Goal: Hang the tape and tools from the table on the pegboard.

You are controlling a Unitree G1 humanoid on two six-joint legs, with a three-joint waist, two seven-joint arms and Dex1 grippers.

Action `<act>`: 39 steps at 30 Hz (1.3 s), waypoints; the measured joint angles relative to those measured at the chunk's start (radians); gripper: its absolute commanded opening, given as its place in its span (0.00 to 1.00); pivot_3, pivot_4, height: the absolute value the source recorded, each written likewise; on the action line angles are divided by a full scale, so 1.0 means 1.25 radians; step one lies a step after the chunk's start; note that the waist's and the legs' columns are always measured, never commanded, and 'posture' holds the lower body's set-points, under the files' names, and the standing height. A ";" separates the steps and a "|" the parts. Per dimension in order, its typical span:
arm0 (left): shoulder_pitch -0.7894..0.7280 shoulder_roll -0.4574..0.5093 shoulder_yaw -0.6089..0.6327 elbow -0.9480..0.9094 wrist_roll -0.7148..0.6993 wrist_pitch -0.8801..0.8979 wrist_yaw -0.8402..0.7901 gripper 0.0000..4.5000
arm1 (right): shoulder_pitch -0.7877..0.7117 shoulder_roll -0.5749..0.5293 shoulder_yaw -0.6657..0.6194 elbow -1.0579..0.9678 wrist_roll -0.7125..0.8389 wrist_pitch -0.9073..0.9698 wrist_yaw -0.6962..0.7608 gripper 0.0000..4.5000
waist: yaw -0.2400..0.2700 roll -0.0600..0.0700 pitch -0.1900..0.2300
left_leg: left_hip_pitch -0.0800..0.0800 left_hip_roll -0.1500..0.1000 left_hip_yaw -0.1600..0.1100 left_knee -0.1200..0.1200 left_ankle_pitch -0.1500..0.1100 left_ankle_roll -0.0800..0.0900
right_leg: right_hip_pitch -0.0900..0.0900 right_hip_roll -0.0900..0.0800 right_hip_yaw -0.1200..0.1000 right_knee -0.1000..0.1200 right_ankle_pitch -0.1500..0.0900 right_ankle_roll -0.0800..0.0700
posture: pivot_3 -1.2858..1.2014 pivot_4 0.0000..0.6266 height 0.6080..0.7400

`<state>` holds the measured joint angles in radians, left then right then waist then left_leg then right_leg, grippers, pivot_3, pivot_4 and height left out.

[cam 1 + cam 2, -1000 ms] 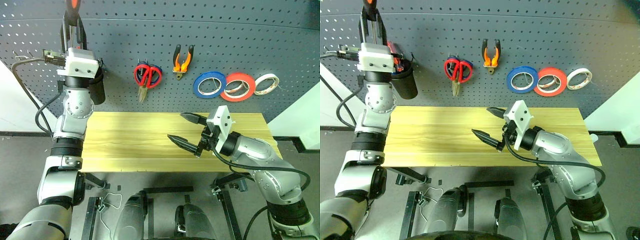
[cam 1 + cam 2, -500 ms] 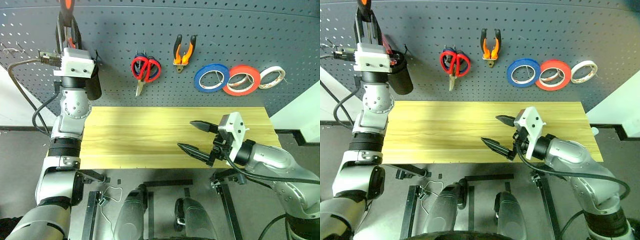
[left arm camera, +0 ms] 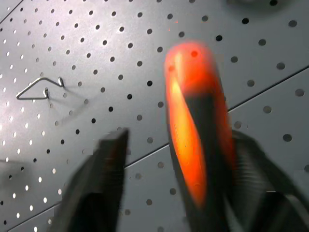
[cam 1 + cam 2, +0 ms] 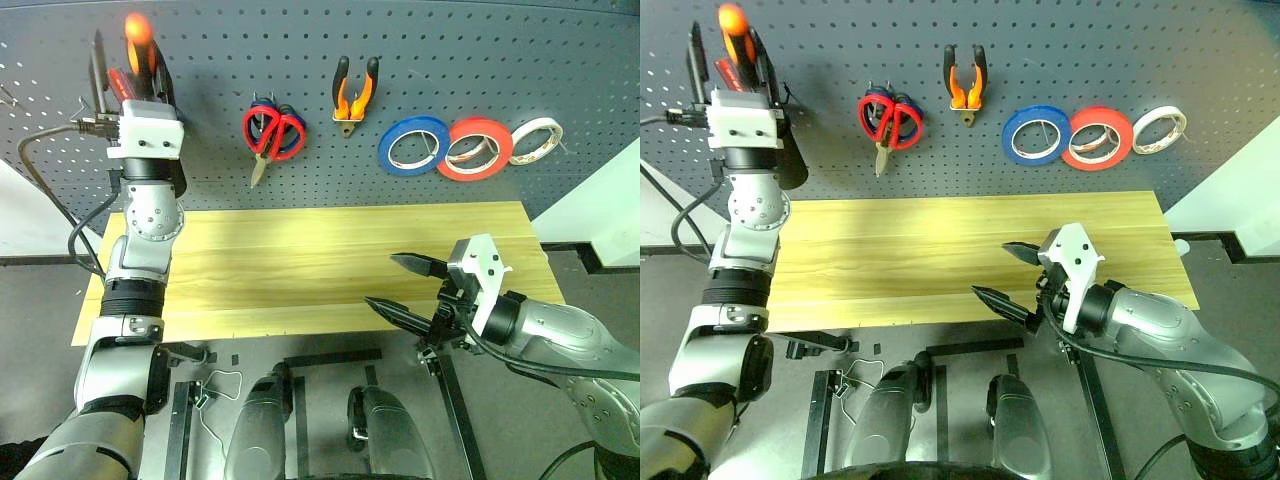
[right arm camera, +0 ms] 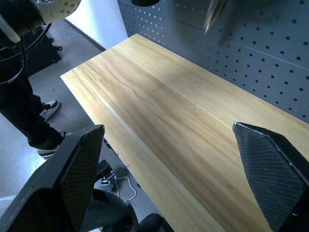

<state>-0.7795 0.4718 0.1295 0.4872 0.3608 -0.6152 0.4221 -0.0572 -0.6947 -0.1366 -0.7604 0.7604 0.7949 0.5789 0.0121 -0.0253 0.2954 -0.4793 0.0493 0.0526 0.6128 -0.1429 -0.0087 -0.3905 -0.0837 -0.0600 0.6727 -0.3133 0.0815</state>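
Pegboard (image 4: 450, 60) status from the left eye view: red-handled scissors (image 4: 272, 132), pliers (image 4: 354, 92) and blue tape (image 4: 414, 143) all hang on hooks, beside the red-orange roll (image 4: 474, 148) and white roll (image 4: 531, 139). Table (image 4: 290, 260) carries none of the task items. My left gripper (image 4: 128, 72) is raised at the board's upper left with the screwdriver (image 4: 137, 42) standing between its fingers; fingers look parted, but I can't tell from here if it's released. My right gripper (image 4: 400, 284) hangs over the table's front edge, jaws wide, empty.

Right eye view: same layout, nothing to add.

Left wrist view: orange-and-black handle (image 3: 198, 130) is up close against the board, fingers (image 3: 96, 179) spread on either side with a gap on one side. A bare hook (image 3: 41, 87) sits off to the side. Can't confirm the tool is seated.

Right wrist view: both fingers (image 5: 72, 174) far apart, holding nothing, bare tabletop beyond.

My read: three of four done; the screwdriver is last, mid-placement.
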 measured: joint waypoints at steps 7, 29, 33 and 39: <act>0.000 -0.006 0.002 -0.052 0.002 0.000 0.015 0.98 | 0.000 -0.009 0.000 0.001 -0.003 -0.001 -0.002 1.00 | 0.000 0.000 0.004 | 0.000 0.000 0.000 -0.001 0.000 0.000 | 0.000 0.000 0.000 -0.001 0.000 0.000 | 0.50 0.51 0.80; 0.149 -0.206 -0.210 -0.431 -0.196 0.038 -0.341 0.98 | -0.061 0.187 0.129 0.328 -0.294 -0.417 0.009 1.00 | 0.000 0.007 -0.128 | 0.014 0.000 0.006 -0.003 -0.002 -0.004 | 0.017 0.008 -0.003 -0.018 0.005 -0.002 | 0.53 0.00 0.80; 0.321 -0.165 -0.202 -0.434 -0.209 0.104 -0.395 0.98 | 0.120 0.225 0.065 0.339 -0.316 -0.505 -0.022 1.00 | 0.000 0.015 -0.165 | 0.017 0.004 0.011 -0.013 -0.002 -0.002 | 0.023 0.012 0.000 -0.040 0.015 -0.001 | 0.53 0.00 0.80; 0.481 -0.138 -0.188 -0.335 -0.230 0.192 -0.475 0.98 | 0.270 0.317 0.027 0.384 -0.325 -0.545 -0.088 1.00 | 0.000 0.020 -0.180 | 0.016 0.009 0.019 -0.014 -0.003 -0.001 | 0.015 0.010 0.004 -0.034 0.014 -0.001 | 0.53 0.00 0.80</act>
<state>-0.1782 0.2994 -0.1053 0.0679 0.0738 -0.3746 -0.1722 0.2808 -0.2990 -0.1030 -0.2805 0.3539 0.1135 0.4693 0.0120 -0.0006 0.0701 -0.4589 0.0611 0.0764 0.5958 -0.1464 -0.0100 -0.3721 -0.0708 -0.0544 0.6308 -0.2959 0.0807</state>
